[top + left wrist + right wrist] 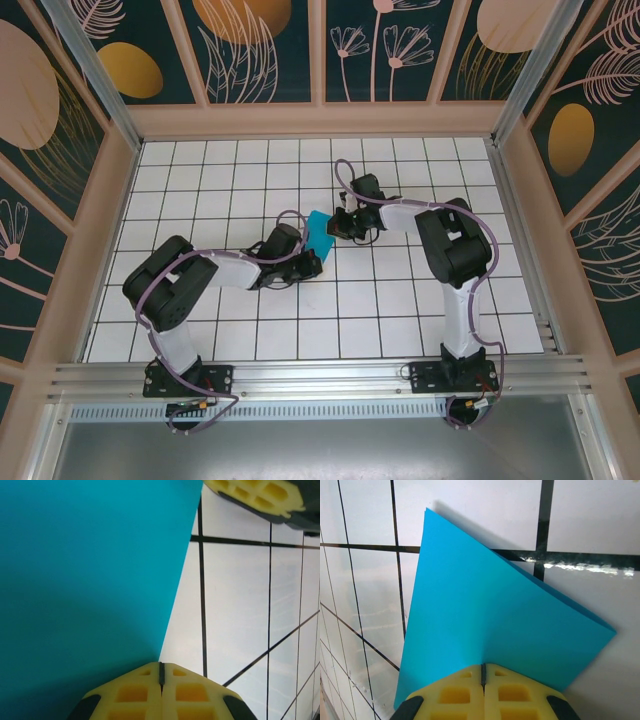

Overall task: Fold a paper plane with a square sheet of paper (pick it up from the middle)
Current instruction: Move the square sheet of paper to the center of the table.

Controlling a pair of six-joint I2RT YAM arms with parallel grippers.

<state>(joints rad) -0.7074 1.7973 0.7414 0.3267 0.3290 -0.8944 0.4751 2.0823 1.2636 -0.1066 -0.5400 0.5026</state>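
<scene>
Top external view: the paper (320,235) sits at mid-table (200,180), between the two grippers. The left gripper (305,262) meets its near edge and the right gripper (343,222) its far right side. Neither arm is nearer, as both touch the sheet. The visible teal patch is small, with its long axis running roughly from far to near, slightly tilted.

Left wrist view: the left gripper (161,680) has its fingers pressed together, with no gap at the seam. The paper (85,590) lies ahead and to the left of the fingers. Its straight right edge runs down into the seam, so the grip appears to be a pinch on that edge. A yellow finger (255,492) of the right gripper shows at the top right, just beside the sheet.

Right wrist view: the right gripper (483,680) is likewise pressed together and pinches the paper (485,610), which rises straight ahead from the seam. The sheet is plain teal-blue and unmarked. It is already folded: two layers show along the upper right edge. One point lies at the upper left and another at the right. It casts a shadow on the tiles behind it. No dart shape is formed yet.

Judgement: any coming fold turns on the two pinches at opposite sides. The right arm holds still while the left moves, and the thin sheet may tear or buckle.
</scene>
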